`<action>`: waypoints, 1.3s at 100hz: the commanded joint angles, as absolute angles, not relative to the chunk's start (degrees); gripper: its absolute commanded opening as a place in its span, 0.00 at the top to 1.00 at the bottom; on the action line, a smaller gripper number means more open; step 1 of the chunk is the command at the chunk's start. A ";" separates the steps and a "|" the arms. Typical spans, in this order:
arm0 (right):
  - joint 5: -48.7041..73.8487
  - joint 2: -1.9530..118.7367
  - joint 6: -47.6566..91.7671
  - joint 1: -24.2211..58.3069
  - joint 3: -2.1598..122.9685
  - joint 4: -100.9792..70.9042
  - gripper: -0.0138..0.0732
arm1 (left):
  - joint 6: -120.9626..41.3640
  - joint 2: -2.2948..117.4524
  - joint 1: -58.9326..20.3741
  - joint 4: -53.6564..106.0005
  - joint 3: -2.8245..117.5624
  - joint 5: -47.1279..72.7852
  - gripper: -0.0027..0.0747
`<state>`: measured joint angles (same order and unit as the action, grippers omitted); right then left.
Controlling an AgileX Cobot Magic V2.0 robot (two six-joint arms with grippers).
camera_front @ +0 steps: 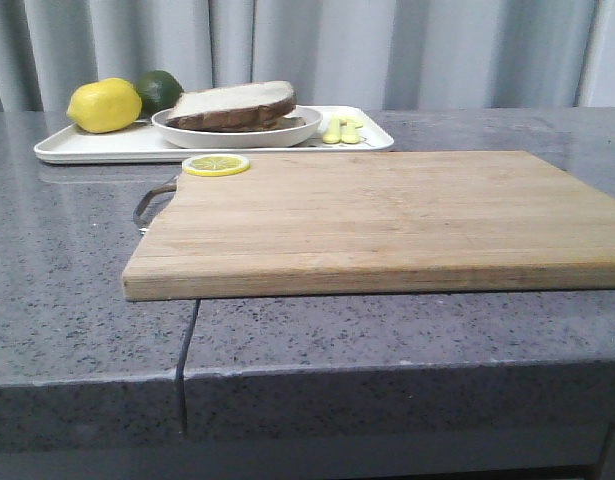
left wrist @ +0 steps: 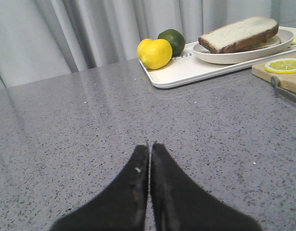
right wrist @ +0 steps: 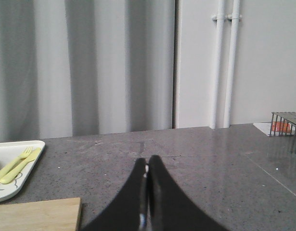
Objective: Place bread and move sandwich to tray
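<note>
**Sandwich on tray, both pincers together**

Grey bench (camera_front: 67,250) carries a wooden cutting board (camera_front: 387,220) at centre. Tray (camera_front: 97,146) sits at 11 o'clock from the board. On it: sandwich (camera_front: 237,115), bread (camera_front: 232,102) on top. Lemon (camera_front: 104,105) and lime (camera_front: 159,90) at the plate's 9 o'clock. Lemon slice (camera_front: 216,164) on board corner. Left pincer (left wrist: 149,147) and right pincer (right wrist: 147,163) pressed together, gripping nothing, over bare bench.

Soft, even, cool-toned light fills all three views; shadows are faint, only a thin dark band under the cutting board (camera_front: 387,225) at its near edge; the speckled grey countertop (left wrist: 80,134) carries a pale sheen reflecting the curtain (camera_front: 317,50); the front view is slightly soft and hazy; the tray (camera_front: 97,145) looks washed out; the dark left gripper (left wrist: 150,144) fingers show almost no detail.
</note>
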<state>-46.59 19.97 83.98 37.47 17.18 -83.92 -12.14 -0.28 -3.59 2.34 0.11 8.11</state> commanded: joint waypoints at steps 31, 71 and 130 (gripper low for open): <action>-37.28 20.36 80.27 37.12 17.95 -77.36 0.92 | -11.93 -2.01 -3.41 2.90 -0.85 3.92 0.99; -22.77 18.54 36.88 30.52 8.94 -28.30 0.92 | -11.93 -2.01 -3.41 2.90 -0.85 3.92 0.99; 0.00 3.53 -4.81 14.75 2.79 6.33 0.92 | -11.93 -2.01 -3.41 2.90 -0.85 3.92 0.99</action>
<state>4.47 4.66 -3.25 15.18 2.96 5.01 -12.24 -0.28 -3.59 2.34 0.11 8.15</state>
